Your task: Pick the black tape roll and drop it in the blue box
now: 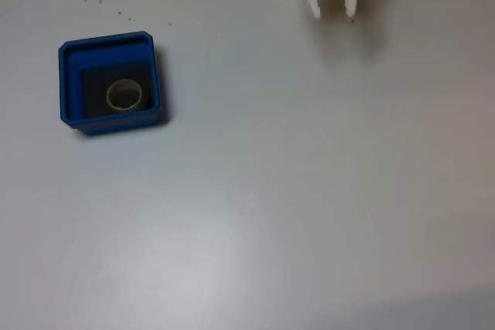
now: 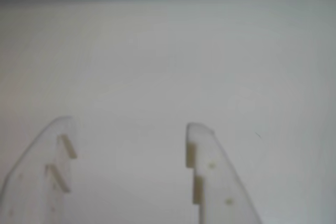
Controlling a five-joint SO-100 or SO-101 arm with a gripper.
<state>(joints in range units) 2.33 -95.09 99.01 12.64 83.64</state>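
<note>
Two white fingers (image 2: 210, 177) rise from the bottom of your wrist view, spread wide with nothing between them; your gripper (image 2: 128, 127) hangs over bare desk (image 2: 168, 61). In the fixed view the gripper (image 1: 334, 13) sits at the top edge, well apart from the blue box (image 1: 71, 86), where the black tape roll (image 1: 124, 94) lies flat inside.

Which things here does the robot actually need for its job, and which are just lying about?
Part of the job:
- black tape roll, lying inside the box
- blue box
- gripper, open and empty, well away from the box

Just lying about:
- a few tiny dark specks on the white table
</note>
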